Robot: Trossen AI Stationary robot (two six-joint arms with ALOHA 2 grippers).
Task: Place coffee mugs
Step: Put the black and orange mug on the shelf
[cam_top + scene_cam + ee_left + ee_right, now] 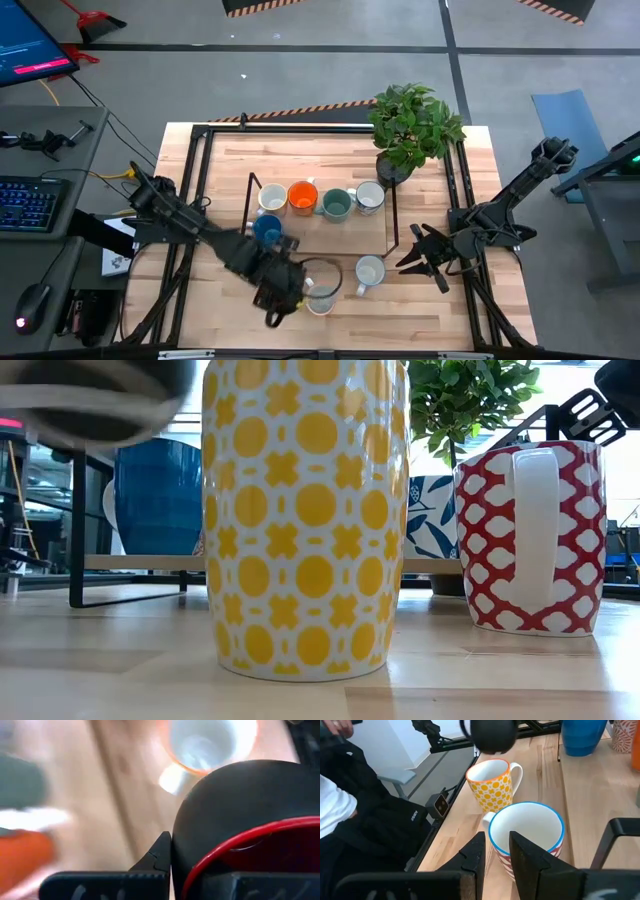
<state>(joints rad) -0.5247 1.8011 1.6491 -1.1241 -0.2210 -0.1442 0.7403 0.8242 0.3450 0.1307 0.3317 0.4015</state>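
Yellow-dotted mug (492,782) under left gripper (290,290), finger state untellable.
Red-lattice mug (527,837) before right gripper (495,852), fingers narrowly parted; next: grasp rim.

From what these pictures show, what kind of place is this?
Probably a robotics lab or test workshop, not a kitchen: a wooden table in a black frame, a desk with a keyboard and monitor beside it, and hazard-striped tape on the grey floor.

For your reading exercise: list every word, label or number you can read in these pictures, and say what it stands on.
Monitor: red band with text, too small to read.
Dark garment: small white label, too blurred to read.
Mugs: patterns only, no words.
Nothing else legible.
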